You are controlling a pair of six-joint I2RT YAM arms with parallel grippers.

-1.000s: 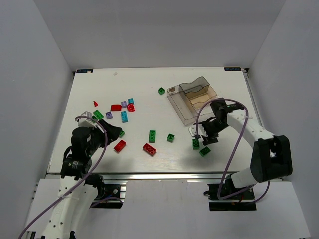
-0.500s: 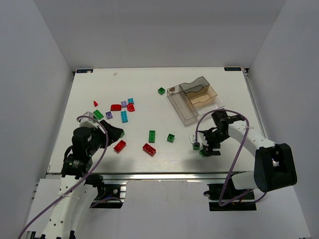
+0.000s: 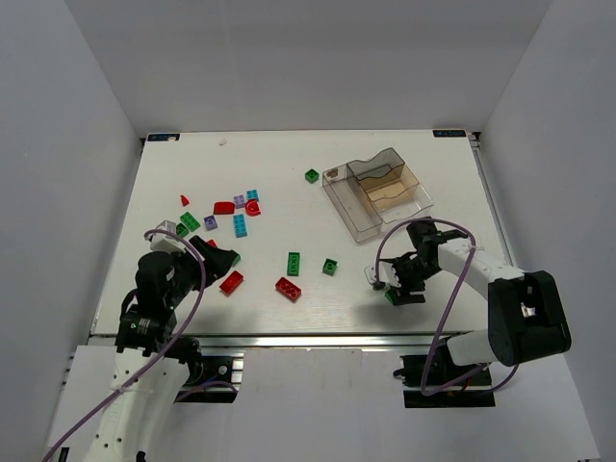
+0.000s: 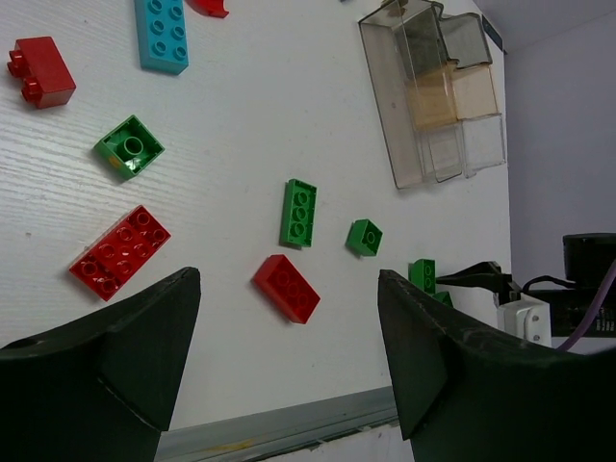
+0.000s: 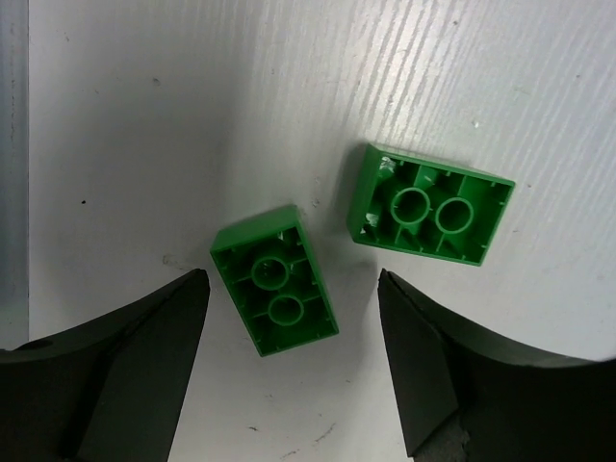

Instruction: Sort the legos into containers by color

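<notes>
Top view: the right gripper (image 3: 393, 286) is low over the table (image 3: 289, 154), close to its front edge. Only a bit of green shows under it. The right arm is folded, with the elbow out to the right and the wrist bent steeply down. I judge this to be the pose for a pick from above. The tray (image 3: 348, 210) stands just behind it, and I see no brick in its sections, so the sorting seems hardly begun. The other legos (image 3: 238, 214) lie loose, most in a group at the left and a few in the middle. The left gripper (image 3: 219, 259) is held well above the table at the left front, beside a red brick (image 3: 231, 282), and I think it has no part in this step.

Left wrist view: the fingers (image 4: 115, 366) stand apart with nothing held between them. The view goes slanted across the table, so this gripper is tilted and does not point straight down. A long green brick (image 4: 298, 213) lies in the middle, and the tray is far behind it.

Right wrist view: the fingers are wide apart. A green brick (image 5: 274, 281) lies between them on the table with its hollow side up, and neither finger touches it. A second brick (image 5: 431, 205), also green and also upside down, lies just beside it with a narrow gap between. The first brick is skew to the fingers, so I judge that closing may turn it before it sits firmly. The second brick is near the right finger and could be pushed.
</notes>
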